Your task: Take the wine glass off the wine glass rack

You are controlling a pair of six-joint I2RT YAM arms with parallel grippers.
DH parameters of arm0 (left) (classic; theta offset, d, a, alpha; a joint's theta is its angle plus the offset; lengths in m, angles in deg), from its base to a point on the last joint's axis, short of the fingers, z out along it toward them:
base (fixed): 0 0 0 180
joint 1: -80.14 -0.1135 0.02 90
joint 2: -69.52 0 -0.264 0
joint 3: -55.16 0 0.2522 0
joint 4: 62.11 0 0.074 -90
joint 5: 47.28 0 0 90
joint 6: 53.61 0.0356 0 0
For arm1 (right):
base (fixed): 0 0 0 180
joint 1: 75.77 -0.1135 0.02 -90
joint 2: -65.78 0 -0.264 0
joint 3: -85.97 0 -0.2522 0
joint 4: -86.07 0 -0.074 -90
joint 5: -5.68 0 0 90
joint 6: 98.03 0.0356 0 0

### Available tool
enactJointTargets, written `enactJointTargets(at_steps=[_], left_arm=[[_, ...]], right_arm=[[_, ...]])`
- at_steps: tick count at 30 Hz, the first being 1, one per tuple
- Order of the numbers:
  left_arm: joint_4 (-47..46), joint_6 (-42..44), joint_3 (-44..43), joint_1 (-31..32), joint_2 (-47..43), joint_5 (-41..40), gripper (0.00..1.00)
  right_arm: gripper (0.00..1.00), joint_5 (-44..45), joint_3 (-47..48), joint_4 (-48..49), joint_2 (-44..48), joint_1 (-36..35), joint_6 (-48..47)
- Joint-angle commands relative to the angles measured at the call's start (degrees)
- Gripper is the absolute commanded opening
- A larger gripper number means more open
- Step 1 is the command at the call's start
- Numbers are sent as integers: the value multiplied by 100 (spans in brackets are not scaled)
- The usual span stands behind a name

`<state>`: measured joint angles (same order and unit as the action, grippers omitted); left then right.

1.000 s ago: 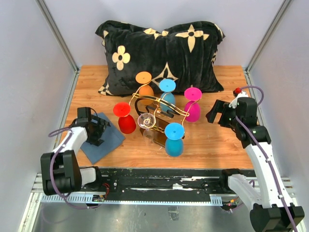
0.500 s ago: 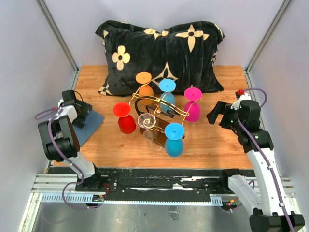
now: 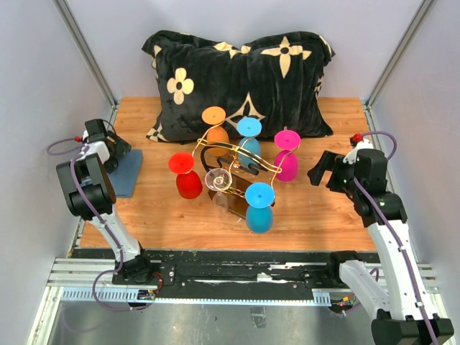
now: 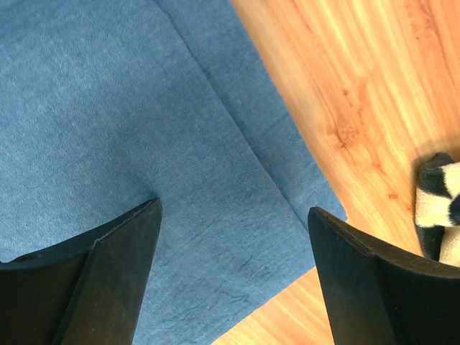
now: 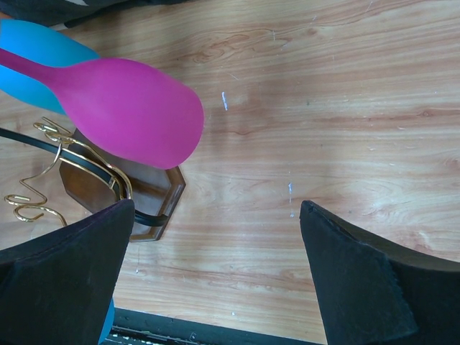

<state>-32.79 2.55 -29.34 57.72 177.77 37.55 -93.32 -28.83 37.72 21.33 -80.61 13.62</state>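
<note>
Right gripper (image 5: 215, 208): jaws spread, holding nothing, over bare wooden table (image 5: 323, 108). Pink wine glass (image 5: 129, 108) is on the rack (image 5: 93, 172), foot up, ahead and left of the fingers, not touching them. Rack base is well away from the left-side finger.

Left gripper (image 4: 233, 215): jaws spread, empty, directly over blue cloth (image 4: 144, 108), well apart from rack.

the left arm (image 3: 115, 233) and right arm (image 3: 394, 241) are white with black joints, a purple cable (image 3: 376, 132) on each, flat black fingers (image 5: 65, 287).
</note>
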Motion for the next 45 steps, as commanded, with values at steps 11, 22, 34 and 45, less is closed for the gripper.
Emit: enactJointTargets(at_steps=[11, 22, 34, 45], left_arm=[[-170, 465, -305, 1141, -1972, 431, 88], [210, 616, 282, 1468, -3411, 1365, 82], [340, 357, 1458, 1662, -4747, 1982, 76], [583, 384, 1827, 1663, -5416, 1808, 76]], right_arm=[[95, -989, 301, 450, -459, 47, 145], [52, -1087, 113, 1706, 37, 53, 1040], [50, -1597, 273, 2935, -910, 59, 1579], [41, -1611, 385, 3296, -1220, 56, 1669]])
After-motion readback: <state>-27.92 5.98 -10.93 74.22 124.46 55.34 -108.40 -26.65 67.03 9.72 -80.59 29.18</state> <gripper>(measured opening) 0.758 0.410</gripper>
